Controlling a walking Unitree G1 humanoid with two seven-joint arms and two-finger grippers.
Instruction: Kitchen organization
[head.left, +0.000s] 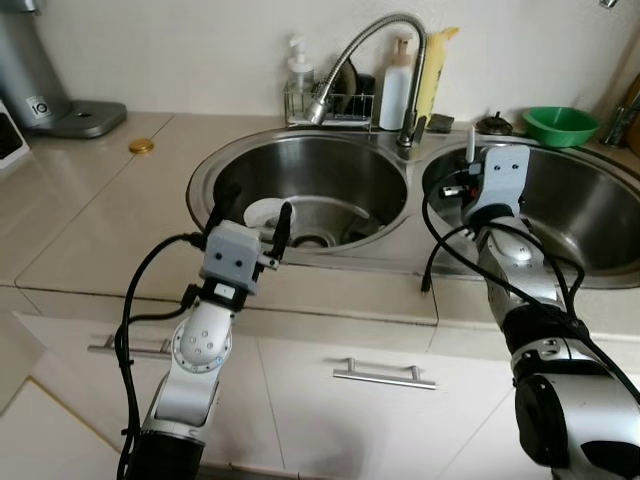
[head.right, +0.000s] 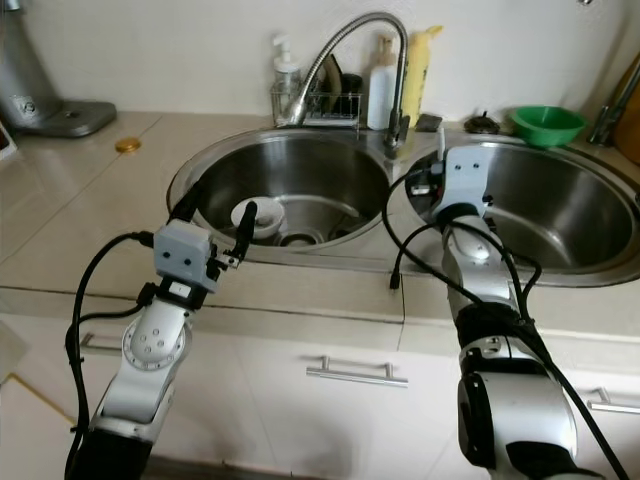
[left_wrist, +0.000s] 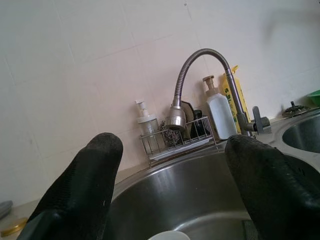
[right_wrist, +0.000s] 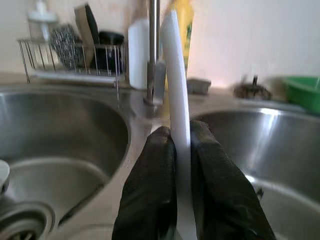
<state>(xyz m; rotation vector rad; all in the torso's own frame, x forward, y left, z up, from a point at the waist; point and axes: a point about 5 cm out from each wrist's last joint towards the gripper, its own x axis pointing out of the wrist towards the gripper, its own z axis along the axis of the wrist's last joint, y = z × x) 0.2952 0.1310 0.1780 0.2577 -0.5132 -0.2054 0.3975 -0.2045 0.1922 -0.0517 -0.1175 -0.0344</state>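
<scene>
Right end effector (right_wrist: 181, 150) clamped on a thin white plate (right_wrist: 175, 75), left end effector (head.left: 255, 215) spread wide over the left basin (head.left: 340, 170).

Holding the white plate edge-on and upright, pinched between both black fingers (right_wrist: 150, 190), above the ridge between the two basins, just in front of the tap base. Hovering at the near rim of the left basin with fingers well apart and nothing between them; white bowl (head.right: 257, 217) sitting down in that basin beside the drain. Gooseneck tap (head.left: 375, 40) arching over from the back, wire rack (head.left: 330, 105) with soap bottles behind it. Green bowl (head.left: 560, 124) on the worktop (head.left: 110, 200) at the far right, beyond the right basin (head.left: 590, 215).
</scene>
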